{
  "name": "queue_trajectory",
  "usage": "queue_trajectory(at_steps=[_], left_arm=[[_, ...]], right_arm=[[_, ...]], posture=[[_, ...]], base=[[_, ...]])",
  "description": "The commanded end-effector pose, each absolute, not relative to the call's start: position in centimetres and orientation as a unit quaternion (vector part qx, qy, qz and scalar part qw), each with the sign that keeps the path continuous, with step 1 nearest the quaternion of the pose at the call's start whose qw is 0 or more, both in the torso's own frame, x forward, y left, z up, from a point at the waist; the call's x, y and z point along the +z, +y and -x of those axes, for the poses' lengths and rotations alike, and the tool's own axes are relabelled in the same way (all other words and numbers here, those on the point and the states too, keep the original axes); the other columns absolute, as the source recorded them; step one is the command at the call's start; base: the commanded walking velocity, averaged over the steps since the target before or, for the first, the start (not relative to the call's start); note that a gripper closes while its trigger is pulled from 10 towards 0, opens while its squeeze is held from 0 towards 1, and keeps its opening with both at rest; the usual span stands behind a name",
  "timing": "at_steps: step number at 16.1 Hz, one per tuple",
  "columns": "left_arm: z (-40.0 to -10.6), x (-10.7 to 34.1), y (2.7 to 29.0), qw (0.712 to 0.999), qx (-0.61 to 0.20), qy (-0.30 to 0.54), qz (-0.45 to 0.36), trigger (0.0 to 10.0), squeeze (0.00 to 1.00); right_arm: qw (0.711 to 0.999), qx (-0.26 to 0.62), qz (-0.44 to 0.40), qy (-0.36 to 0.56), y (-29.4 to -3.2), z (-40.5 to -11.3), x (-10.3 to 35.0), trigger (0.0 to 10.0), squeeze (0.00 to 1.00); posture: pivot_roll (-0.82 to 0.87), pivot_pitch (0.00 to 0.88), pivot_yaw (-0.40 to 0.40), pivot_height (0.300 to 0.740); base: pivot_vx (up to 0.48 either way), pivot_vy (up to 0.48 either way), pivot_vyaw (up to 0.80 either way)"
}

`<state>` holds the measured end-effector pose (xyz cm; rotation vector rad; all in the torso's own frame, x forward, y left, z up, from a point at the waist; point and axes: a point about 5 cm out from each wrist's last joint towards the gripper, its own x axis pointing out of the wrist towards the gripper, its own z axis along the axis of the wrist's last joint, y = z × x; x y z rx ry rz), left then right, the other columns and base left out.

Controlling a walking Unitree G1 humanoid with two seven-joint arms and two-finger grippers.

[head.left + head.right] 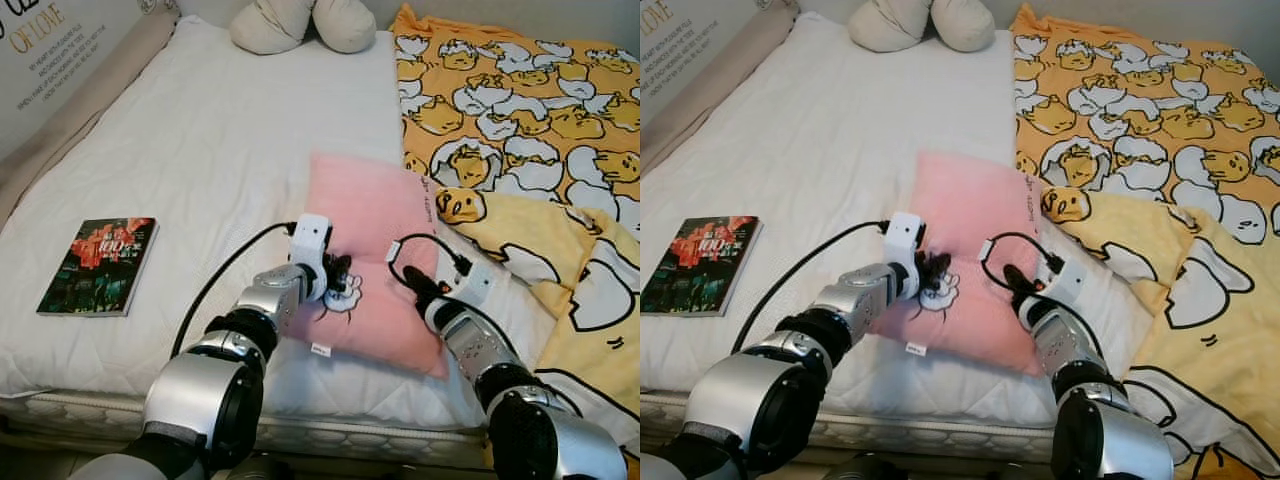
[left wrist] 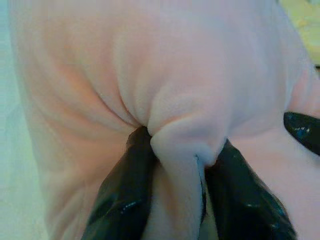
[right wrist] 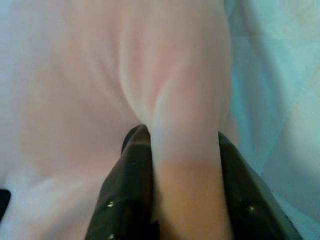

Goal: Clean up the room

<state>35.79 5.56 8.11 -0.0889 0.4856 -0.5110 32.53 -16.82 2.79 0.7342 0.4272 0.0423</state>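
Pink pillow [image 1: 372, 235] lies on the white bed [image 1: 200, 150], its right edge beside the yellow egg-print blanket [image 1: 540, 130]; the arms cover part of its near edge. Left tool [image 2: 175, 200] and right tool [image 3: 185, 195] each pinch a fold of its fabric. A book [image 1: 100, 265] lies to the left.
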Motion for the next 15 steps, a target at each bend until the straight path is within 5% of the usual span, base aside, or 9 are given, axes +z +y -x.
queue_trajectory(at_steps=[1, 6, 11, 12, 14, 15], left_arm=[[-36.8, 9.7, 5.8, 0.946, -0.246, 0.207, 0.044, 0.0, 0.00], [-39.7, 16.7, 6.6, 0.960, -0.268, 0.076, 0.036, 0.0, 0.00], [-41.1, 23.5, 7.9, 0.962, -0.265, -0.058, 0.007, 0.0, 0.00], [-41.1, 23.9, 8.5, 0.966, -0.246, -0.078, -0.013, 10.0, 0.00], [-41.1, 23.4, 8.7, 0.968, -0.239, -0.075, 0.005, 10.0, 0.00], [-41.1, 23.3, 8.8, 0.972, -0.222, -0.077, 0.027, 10.0, 0.00]], right_arm=[[0.915, 0.017, -0.339, 0.218, -17.0, -32.6, 2.8, 0.0, 0.00], [0.959, 0.046, -0.266, 0.080, -18.4, -36.3, 9.6, 0.0, 0.00], [0.972, 0.056, -0.213, -0.079, -19.2, -37.4, 17.1, 0.0, 0.00], [0.974, 0.054, -0.194, -0.102, -19.2, -37.1, 17.9, 0.0, 0.00], [0.981, 0.038, -0.174, -0.081, -19.1, -36.9, 16.8, 0.0, 0.00], [0.986, 0.027, -0.155, -0.062, -19.0, -36.8, 16.1, 4.9, 0.00]], posture=[[-0.03, 0.000, 0.014, 0.740], [-0.04, 0.000, 0.030, 0.740], [-0.03, 0.000, 0.033, 0.740], [-0.02, 0.000, 0.036, 0.740], [-0.01, 0.000, 0.036, 0.740], [-0.01, 0.000, 0.036, 0.740]], base=[[0.000, 0.000, 0.00], [0.000, 0.000, 0.00], [0.000, 0.000, 0.00], [0.000, 0.000, 0.00], [0.000, 0.000, 0.00], [0.000, 0.480, 0.00]])
